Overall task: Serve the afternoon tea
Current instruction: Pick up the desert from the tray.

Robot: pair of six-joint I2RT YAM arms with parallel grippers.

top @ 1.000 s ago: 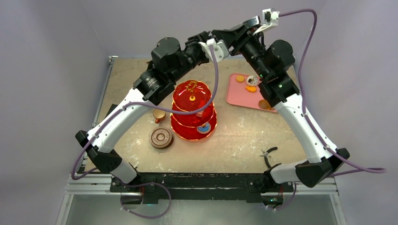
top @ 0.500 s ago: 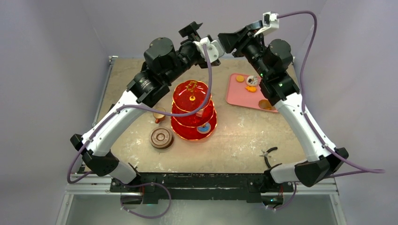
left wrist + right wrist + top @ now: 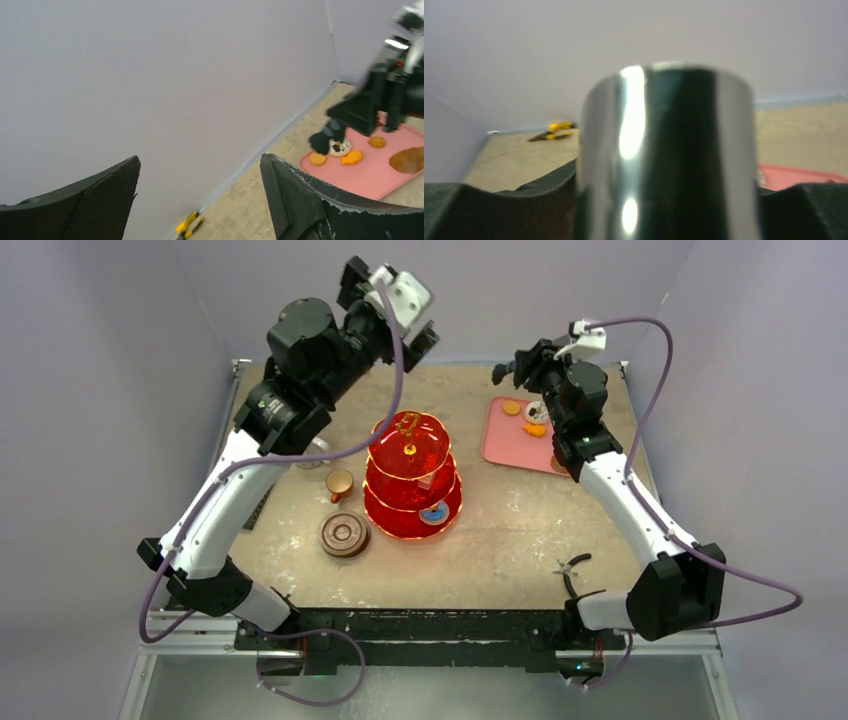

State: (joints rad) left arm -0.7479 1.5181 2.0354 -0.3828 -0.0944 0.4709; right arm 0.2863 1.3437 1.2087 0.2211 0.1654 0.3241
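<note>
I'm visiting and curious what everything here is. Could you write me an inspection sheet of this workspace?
Surface: beige table, scuffed white in patches.
Job's things: red three-tier stand at centre; brown cup and brown saucer left of it, apart; pastries on the pink tray.
Clutter: black hand tool near the right arm's base; yellow-handled tool by the back wall.
Grippers: left gripper raised, fingers open, empty; right gripper above the tray, fingers on a shiny dark object.
Cables: purple cables; the left one crosses above the stand.
Surroundings: plain pale walls.
</note>
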